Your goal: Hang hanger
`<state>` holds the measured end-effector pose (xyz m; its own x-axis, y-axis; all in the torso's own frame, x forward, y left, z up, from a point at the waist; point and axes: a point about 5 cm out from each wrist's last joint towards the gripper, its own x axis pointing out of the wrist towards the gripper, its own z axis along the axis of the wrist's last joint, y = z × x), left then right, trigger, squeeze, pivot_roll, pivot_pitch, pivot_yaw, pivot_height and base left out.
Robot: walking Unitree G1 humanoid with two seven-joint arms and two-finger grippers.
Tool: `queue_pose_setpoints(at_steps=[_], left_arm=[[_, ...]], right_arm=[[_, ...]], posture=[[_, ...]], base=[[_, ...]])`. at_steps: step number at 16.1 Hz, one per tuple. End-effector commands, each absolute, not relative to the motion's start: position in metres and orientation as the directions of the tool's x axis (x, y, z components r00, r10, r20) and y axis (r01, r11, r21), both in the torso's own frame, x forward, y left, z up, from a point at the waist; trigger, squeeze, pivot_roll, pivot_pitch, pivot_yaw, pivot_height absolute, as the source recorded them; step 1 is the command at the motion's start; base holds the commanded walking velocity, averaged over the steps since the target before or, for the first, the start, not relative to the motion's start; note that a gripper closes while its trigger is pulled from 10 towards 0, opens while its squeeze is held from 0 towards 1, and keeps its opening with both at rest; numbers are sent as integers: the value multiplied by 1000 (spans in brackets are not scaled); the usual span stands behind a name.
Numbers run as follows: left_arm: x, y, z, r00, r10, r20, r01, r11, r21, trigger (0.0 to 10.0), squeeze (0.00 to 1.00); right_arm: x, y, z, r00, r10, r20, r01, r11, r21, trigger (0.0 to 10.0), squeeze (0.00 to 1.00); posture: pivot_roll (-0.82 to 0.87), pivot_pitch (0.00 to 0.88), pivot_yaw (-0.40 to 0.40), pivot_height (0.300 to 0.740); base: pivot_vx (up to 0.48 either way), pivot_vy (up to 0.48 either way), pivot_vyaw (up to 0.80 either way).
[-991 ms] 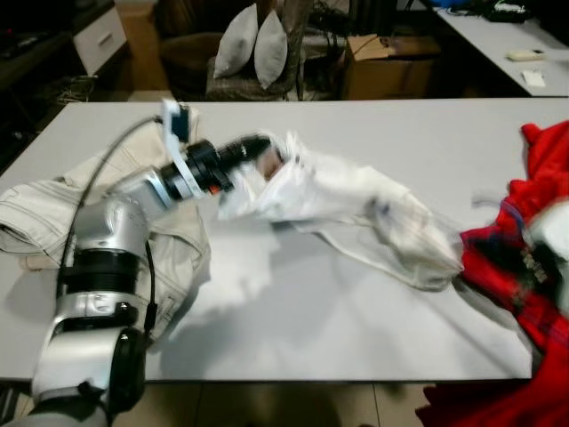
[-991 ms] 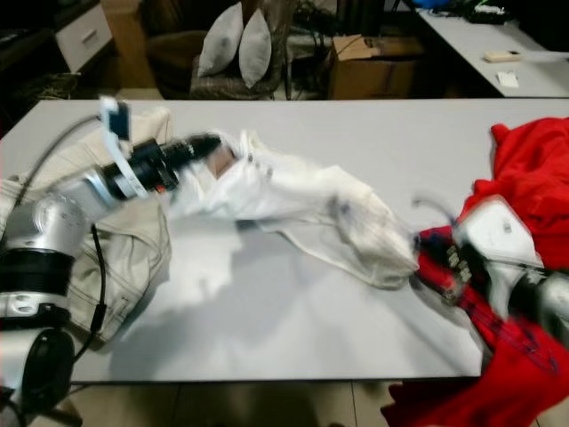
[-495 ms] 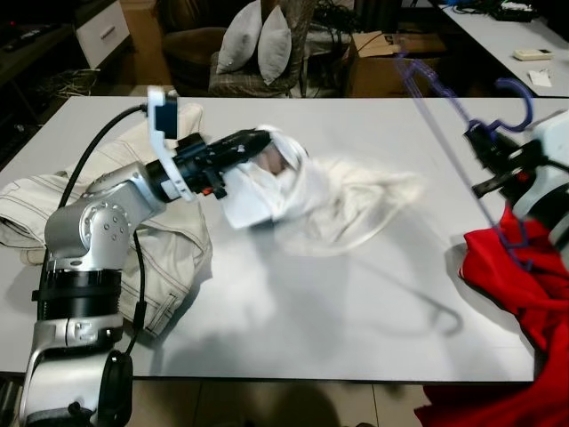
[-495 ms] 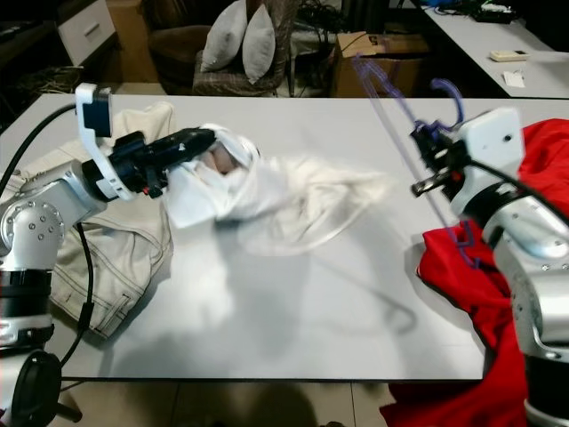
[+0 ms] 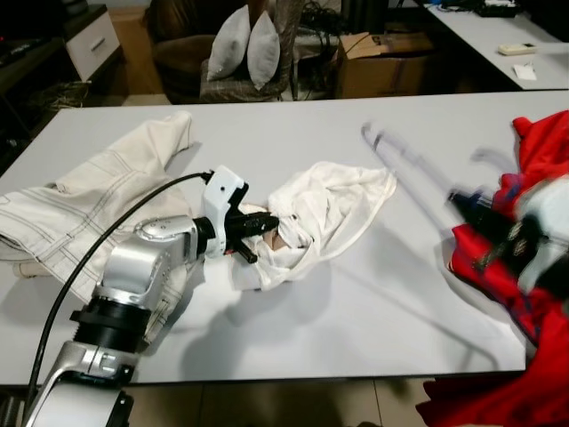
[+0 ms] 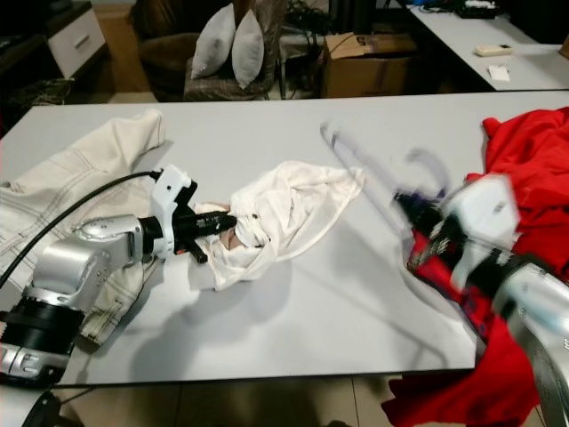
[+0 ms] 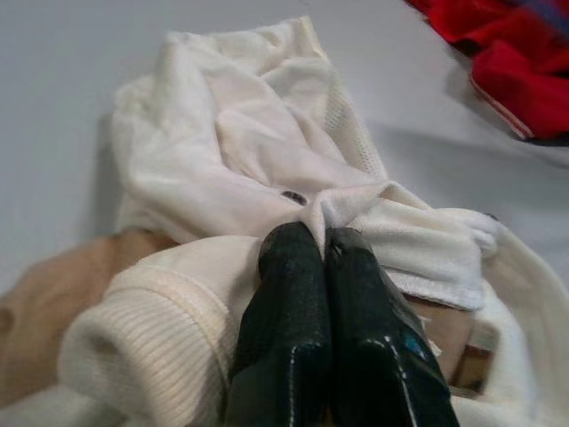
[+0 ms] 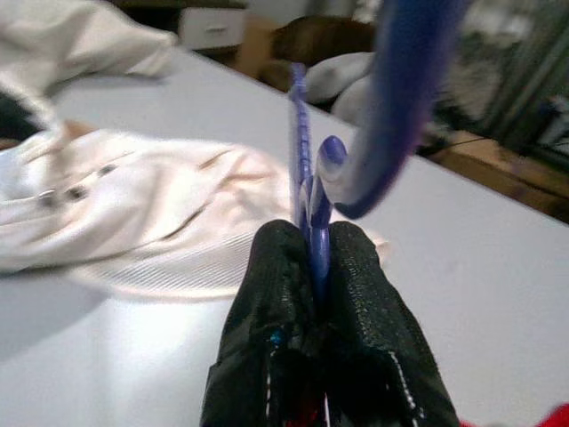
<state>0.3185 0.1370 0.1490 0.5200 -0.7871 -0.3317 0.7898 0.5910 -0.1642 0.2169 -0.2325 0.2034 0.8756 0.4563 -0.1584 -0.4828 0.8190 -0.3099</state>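
The table (image 5: 293, 320) fills the frame, jeans (image 5: 80, 196) at left, a red garment (image 5: 533, 151) at right. At centre lies the white shirt (image 5: 329, 200), its collar pinched between the left gripper (image 7: 322, 258) fingers, which are pressed together. The right gripper (image 8: 309, 245) clamps the blue hanger (image 8: 307, 169) at centre right, apart from the shirt. To do this well, hold the collar open and steady, then feed one hanger arm into the neck

Shirt (image 5: 329, 209) mid-table (image 5: 356, 302); trousers (image 5: 98, 196) left (red garment (image 5: 542, 178) right).
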Motion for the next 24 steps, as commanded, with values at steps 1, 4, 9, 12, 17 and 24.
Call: queue_pose_setpoints(at_steps=[1,4,9,12,17,24], left_arm=[[315,136,165,465,-837,-287,840,520,-153,10000,0],[308,145,192,334,-912,-237,920,370,-127,10000,1000],[290,184,199,218,-878,-426,950,291,-114,10000,1000],[321,178,187,478,-802,-359,865,500,34,10000,1000],[321,165,156,664,-715,-221,735,678,15,10000,0],[301,159,135,839,-538,-83,542,840,36,10000,0]], right_arm=[[213,-228,206,860,482,-167,-510,802,-311,10000,0],[219,-235,208,893,422,-154,-450,837,-312,10000,0],[224,-228,203,879,448,-164,-477,828,-294,10000,0],[227,-215,193,859,480,-178,-511,823,-247,10000,0],[231,-205,175,942,310,-128,-329,927,-180,10000,0],[225,-188,155,980,187,-66,-191,980,-50,10000,0]], posture=[[-44,0,83,740],[-32,0,79,740],[8,0,65,740],[16,0,78,740],[8,0,75,740],[2,0,62,740]], base=[[0,0,0],[0,0,0],[0,0,0],[0,0,0],[0,0,0],[0,-14,-645]])
